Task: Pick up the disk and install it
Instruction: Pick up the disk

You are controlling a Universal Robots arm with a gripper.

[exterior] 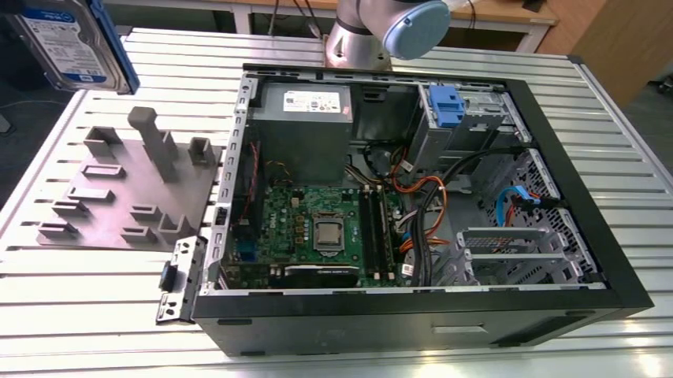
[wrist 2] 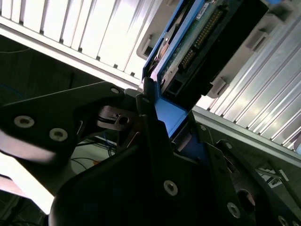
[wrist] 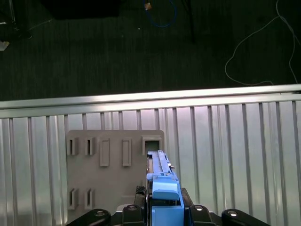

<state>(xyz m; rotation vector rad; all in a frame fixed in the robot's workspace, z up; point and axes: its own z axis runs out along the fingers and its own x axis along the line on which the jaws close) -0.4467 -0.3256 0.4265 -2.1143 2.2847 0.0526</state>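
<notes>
Exterior view: flat rectangular silver disk, blue-railed

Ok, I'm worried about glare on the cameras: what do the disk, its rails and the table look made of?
The disk: glossy white-and-blue label over what seems a metal case, though the label covers most of it. Its rails: matte blue, moulded shape, probably plastic. The table: ribbed silver slats with bright reflections, likely aluminium.

Open air surrounds the disk; cables crowd the open case beside the drive cage.
</notes>
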